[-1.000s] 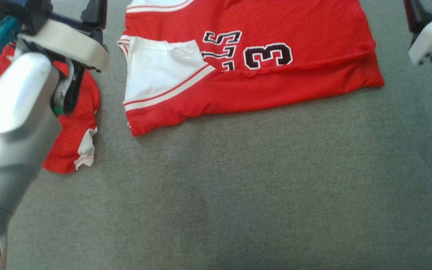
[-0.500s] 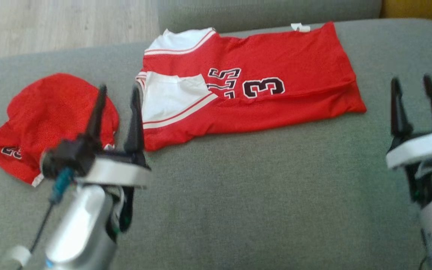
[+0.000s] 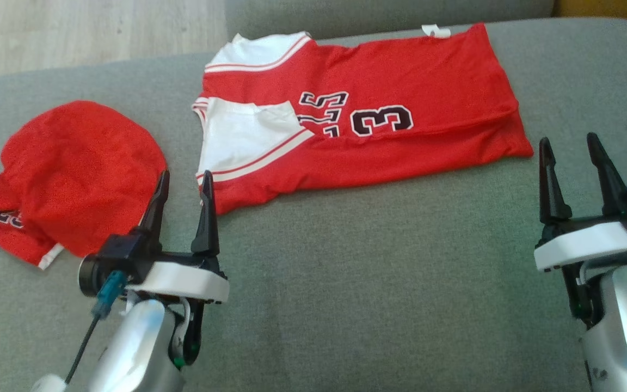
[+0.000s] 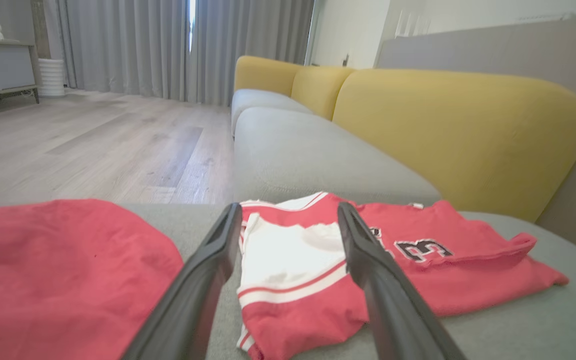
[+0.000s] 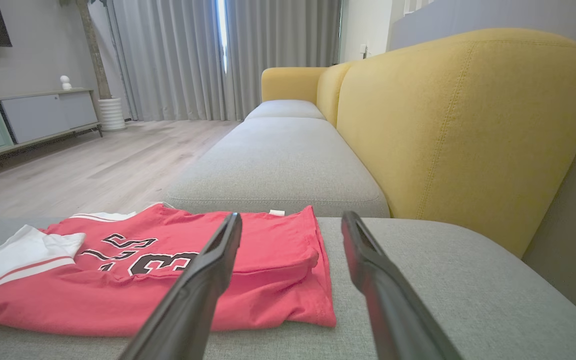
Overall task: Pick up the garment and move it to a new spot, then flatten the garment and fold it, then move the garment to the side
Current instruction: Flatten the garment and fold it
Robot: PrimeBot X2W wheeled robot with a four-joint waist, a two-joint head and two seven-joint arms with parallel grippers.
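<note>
- The grey cushion (image 3: 346, 283) runs across your frame; the head camera has pulled back, but the cloth hasn't moved.
- The partly folded jersey (image 3: 400, 147) lies upper centre, released.
- A red bundle (image 3: 74, 169) sits at left.
- Left gripper (image 3: 184, 179), lower left, and right gripper (image 3: 566, 142), lower right, stand spread and empty: folding looks only partly done, the sideways move remains.

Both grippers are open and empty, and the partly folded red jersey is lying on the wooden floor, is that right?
Not quite. The partly folded red jersey lies on the grey sofa seat, not the wooden floor; the head view shows it. The left gripper and right gripper are indeed open and empty.
</note>
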